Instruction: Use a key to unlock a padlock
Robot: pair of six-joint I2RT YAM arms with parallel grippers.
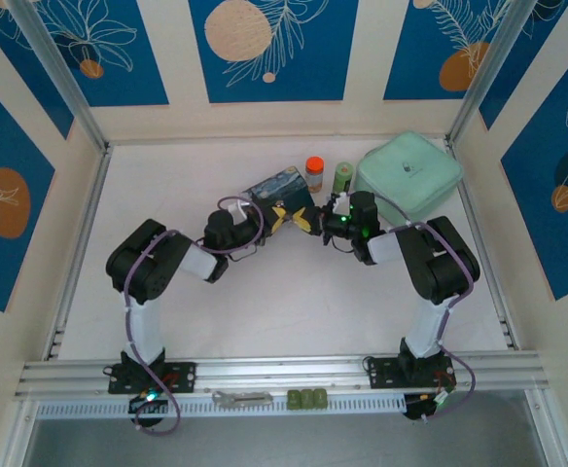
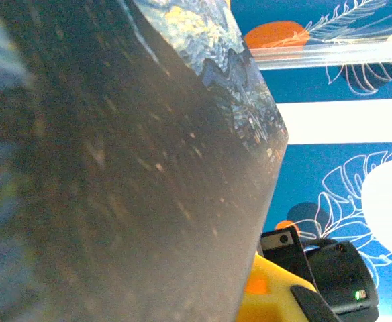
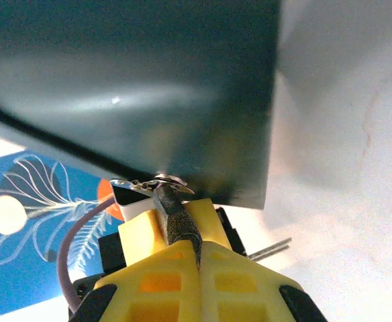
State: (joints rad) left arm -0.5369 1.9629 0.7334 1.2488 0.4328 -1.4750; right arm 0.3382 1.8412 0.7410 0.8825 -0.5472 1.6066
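— What might go wrong?
— The left fingers [image 1: 282,218] sit against the painted box [image 2: 115,168] (matte, dusty-dark underneath); whether they grip, I can't tell. If it shifts, the padlock [image 3: 177,225] twists.
— And right?
— The right fingers [image 3: 211,229] are pinched shut on it: slim grey metal, shiny loop just beyond the tips. Smooth; it could slip.

Looks like a robotics lab cell. Walled around a white tabletop [image 1: 294,302] by cream panels printed with blue leaf-and-circle art [image 1: 272,49], framed in bare aluminium rails [image 1: 284,373], with black left arm [image 1: 148,261] and black right arm [image 1: 444,258] bolted to the near rail.
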